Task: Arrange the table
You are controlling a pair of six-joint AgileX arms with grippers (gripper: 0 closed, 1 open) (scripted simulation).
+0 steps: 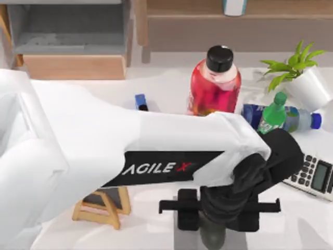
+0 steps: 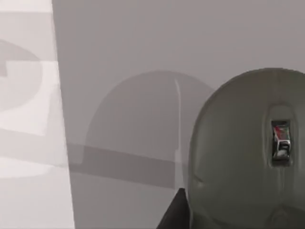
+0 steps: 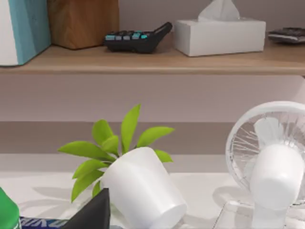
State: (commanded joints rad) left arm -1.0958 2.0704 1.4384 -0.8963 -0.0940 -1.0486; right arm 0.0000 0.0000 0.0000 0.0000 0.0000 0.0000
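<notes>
Wood shelf (image 3: 157,61), perhaps wall-backed

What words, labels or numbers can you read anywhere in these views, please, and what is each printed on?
"AGILE X": in white and red on a black panel on the left arm, seen from the top view.
Blue bottle label: there is print, too blurred to read.
White calculator: keys and display, no legible figures.
Black calculator on the shelf: key marks too small to read.

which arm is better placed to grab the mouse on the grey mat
Left. In the top view the left gripper hangs right over the grey mouse on the mat, and its wrist view looks straight down at the mouse. The right wrist view faces the potted plant and shelf instead.
</notes>
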